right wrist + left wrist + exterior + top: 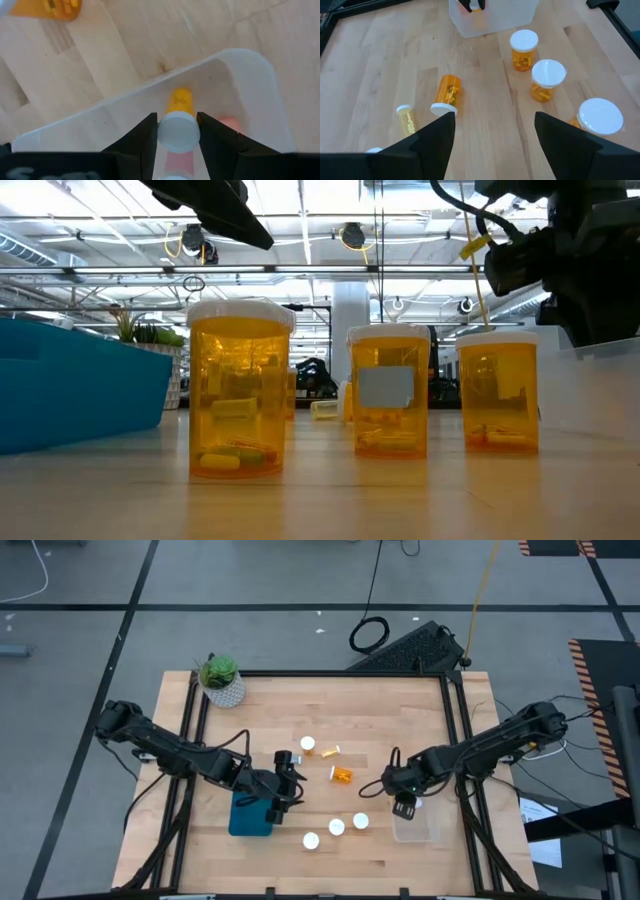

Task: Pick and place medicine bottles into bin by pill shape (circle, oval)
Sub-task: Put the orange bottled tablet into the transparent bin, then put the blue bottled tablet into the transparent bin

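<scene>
Directly above the clear bin (418,825), at the desk's four o'clock, the right tool (177,131) is clamped on a capped bottle (178,125), long axis pointing down into the bin; the left tool (492,132) waits apart.

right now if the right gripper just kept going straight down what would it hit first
Most likely the floor of the clear bin. The right gripper, shut on a bottle, points down into that bin, so the bottle would touch first. A pinkish shape shows beside its line, but depth is hard to judge.
</scene>
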